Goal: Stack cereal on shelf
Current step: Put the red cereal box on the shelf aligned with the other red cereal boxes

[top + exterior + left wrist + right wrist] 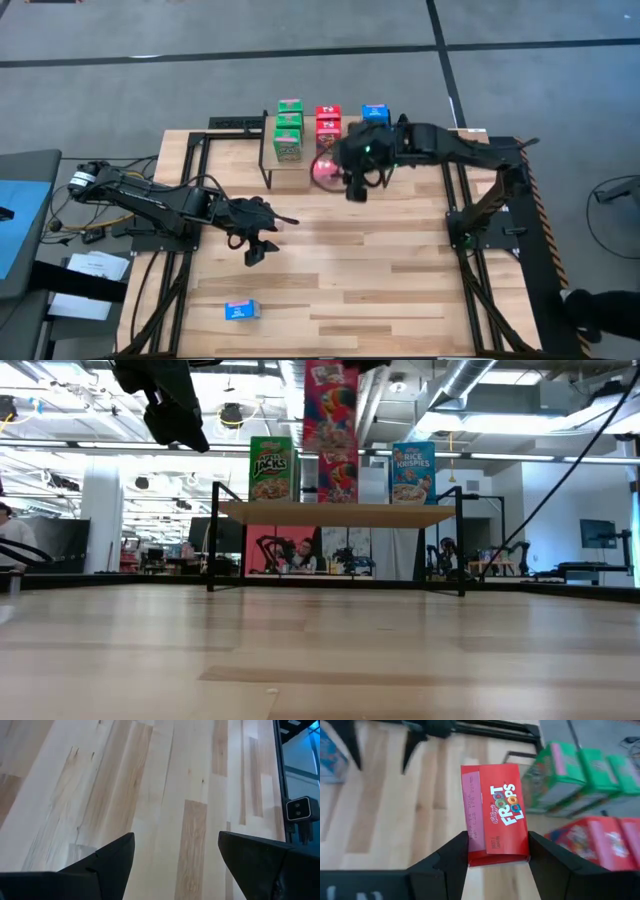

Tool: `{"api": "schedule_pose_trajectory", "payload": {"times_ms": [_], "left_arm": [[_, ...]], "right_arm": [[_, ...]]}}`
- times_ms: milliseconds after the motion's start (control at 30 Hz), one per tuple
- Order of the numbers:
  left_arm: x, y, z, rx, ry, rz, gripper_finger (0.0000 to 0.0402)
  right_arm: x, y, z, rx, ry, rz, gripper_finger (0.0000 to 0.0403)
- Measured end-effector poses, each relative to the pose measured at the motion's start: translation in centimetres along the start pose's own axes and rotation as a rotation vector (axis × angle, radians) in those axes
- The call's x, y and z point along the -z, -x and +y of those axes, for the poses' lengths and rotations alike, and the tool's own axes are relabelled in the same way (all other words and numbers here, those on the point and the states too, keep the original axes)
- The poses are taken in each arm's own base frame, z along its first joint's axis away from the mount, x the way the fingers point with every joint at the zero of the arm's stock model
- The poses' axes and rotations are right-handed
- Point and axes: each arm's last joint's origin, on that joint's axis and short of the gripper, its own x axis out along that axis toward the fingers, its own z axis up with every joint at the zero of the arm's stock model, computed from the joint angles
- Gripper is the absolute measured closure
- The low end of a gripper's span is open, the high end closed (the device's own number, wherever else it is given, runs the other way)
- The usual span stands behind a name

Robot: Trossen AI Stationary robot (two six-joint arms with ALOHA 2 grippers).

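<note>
One red box [496, 815] is clamped in the right gripper [497, 851] just before the shelf [292, 170]; set it squarely in front of its red row. Left gripper [262, 240] waits over the table, jaws apart.

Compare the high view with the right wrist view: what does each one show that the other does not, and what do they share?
Only the high view shows the whole of the lone blue box lying near the table's front edge, and of the open left gripper above bare wood. Only the right wrist view shows the Froot Loops print on the red box clamped between the right gripper's fingers. Both show the green boxes in a row on the shelf.
</note>
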Motion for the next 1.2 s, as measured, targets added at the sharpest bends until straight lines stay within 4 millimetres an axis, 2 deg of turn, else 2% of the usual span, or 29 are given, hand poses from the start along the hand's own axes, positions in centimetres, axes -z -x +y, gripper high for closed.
{"api": "schedule_pose_trajectory", "payload": {"times_ms": [167, 300, 400, 467, 767, 1200], "left_arm": [[0.0, 0.0, 0.0, 0.0, 0.0, 0.0, 0.0127], [0.0, 0.0, 0.0, 0.0, 0.0, -0.001, 0.0127], [0.0, 0.0, 0.0, -0.001, 0.0, 0.002, 0.0127], [0.0, 0.0, 0.0, 0.001, 0.0, -0.002, 0.0127], [0.0, 0.0, 0.0, 0.0, 0.0, -0.001, 0.0127], [0.0, 0.0, 0.0, 0.0, 0.0, -0.001, 0.0127]], "right_arm": [[0.5, -0.2, -2.9, 0.021, -0.011, -0.008, 0.0194], [1.3, -1.6, -5.0, -0.048, -0.054, 0.019, 0.0194], [1.5, -2.6, -6.2, -0.039, -0.076, 0.011, 0.0194], [2.3, -3.0, -7.0, -0.037, -0.104, 0.064, 0.0194], [2.9, -4.2, -8.7, -0.049, -0.138, 0.072, 0.0194], [3.5, -4.1, -10.1, -0.019, -0.165, 0.076, 0.0194]]}}
